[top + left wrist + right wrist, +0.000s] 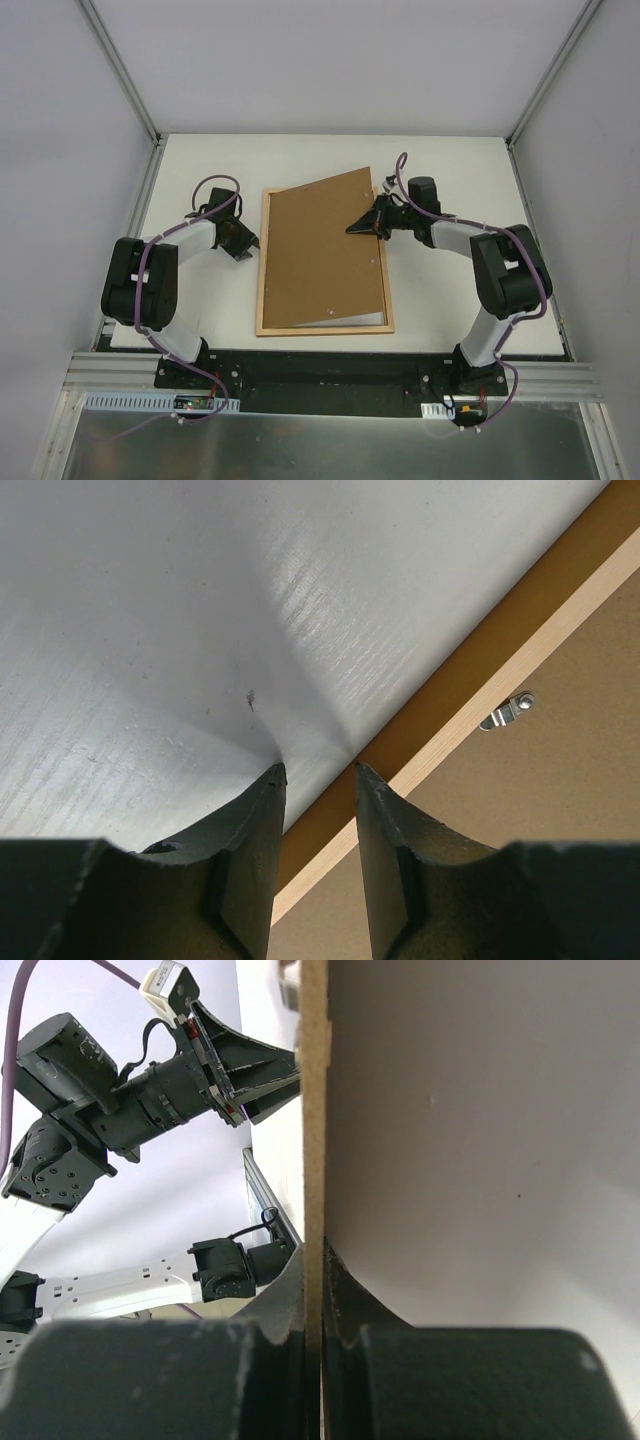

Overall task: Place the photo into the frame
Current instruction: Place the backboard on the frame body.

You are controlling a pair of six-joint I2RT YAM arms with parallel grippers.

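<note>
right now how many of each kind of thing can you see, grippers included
grippers: 2, left gripper and right gripper
wooden frame: 1
brown backing board: 1
total: 4

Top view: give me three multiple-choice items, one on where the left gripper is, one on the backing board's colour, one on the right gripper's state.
1. Where is the left gripper relative to the frame? A beside its left rail; B beside its right rail; C at its near rail.
2. What colour is the backing board? A white; B blue; C brown.
3. The right gripper is: A open and empty; B shut on the backing board's edge; C open around a frame rail.

Answers: 1 A, the top view shows it just left of that rail. 2 C, its whole face is brown. 3 B, the right wrist view shows the board's edge clamped between the fingers.
</note>
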